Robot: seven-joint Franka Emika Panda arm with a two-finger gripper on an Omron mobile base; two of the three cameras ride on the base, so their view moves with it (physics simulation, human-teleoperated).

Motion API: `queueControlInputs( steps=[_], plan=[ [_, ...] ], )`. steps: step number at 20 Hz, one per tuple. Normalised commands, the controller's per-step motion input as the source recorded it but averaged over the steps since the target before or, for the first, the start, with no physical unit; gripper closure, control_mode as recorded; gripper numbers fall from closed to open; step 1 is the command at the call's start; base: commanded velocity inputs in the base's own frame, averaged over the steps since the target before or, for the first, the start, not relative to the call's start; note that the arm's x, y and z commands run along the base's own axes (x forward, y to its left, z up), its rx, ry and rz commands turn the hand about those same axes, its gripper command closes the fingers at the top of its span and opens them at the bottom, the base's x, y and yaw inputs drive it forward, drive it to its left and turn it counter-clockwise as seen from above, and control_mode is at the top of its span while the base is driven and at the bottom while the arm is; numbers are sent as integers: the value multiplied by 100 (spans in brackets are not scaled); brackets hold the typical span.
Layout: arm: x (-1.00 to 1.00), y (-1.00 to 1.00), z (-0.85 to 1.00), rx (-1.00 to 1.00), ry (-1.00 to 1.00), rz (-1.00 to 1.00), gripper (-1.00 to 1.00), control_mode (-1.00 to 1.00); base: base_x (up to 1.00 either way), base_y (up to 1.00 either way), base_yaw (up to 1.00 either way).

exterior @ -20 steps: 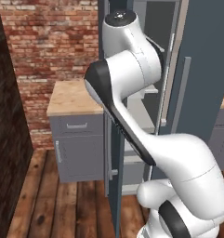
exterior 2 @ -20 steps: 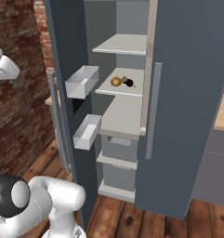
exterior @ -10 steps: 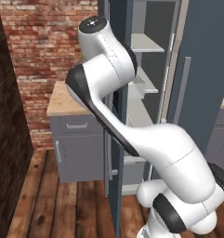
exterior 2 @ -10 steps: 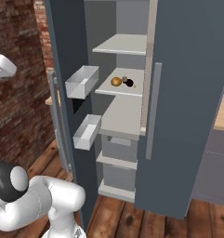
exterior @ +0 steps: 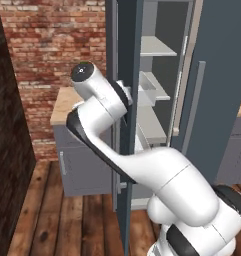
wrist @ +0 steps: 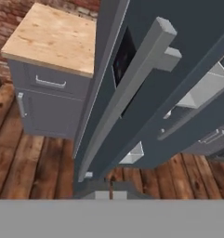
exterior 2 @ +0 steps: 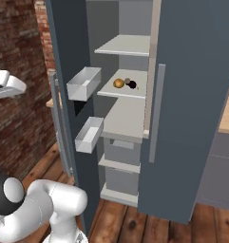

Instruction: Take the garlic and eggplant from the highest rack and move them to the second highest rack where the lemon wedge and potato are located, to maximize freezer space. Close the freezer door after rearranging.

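The freezer [exterior 2: 182, 95] stands with its door [exterior 2: 71, 52] swung wide. Its highest rack [exterior 2: 128, 45] is bare. On the second highest rack [exterior 2: 135, 97] sit an orange-yellow round thing [exterior 2: 118, 83], a small grey garlic [exterior 2: 127, 81] and a dark eggplant [exterior 2: 132, 85], close together; I cannot make out the lemon wedge. My gripper [wrist: 110, 194] is on the door's outer side, by the upper end of the long grey handle [wrist: 132, 88], with its fingertips together and nothing between them. The arm [exterior: 99, 100] bends round the door's edge [exterior: 129, 125].
Two grey bins [exterior 2: 82, 83] [exterior 2: 89, 134] hang on the inside of the door. A grey cabinet with a wooden top [wrist: 53, 37] stands left of the freezer, against the brick wall [exterior: 52, 45]. The floor is wooden planks [wrist: 20, 158].
The arm has swung down and left, from high in front of the freezer to the outer side of the open door. The door and the food have not moved.
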Motion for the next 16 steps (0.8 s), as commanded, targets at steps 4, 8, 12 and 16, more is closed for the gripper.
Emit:
queueControlInputs(
  steps=[4,8,12,16],
  plan=[
    [23,-4,-15,-1,-4,1,100,-100,0,0,0],
    [44,3,0,0,0,0,100,-100,0,0,0],
    [51,22,-11,0,1,0,100,-100,0,0,0],
    [35,23,-22,-1,0,-3,100,-100,0,0,0]
  ],
)
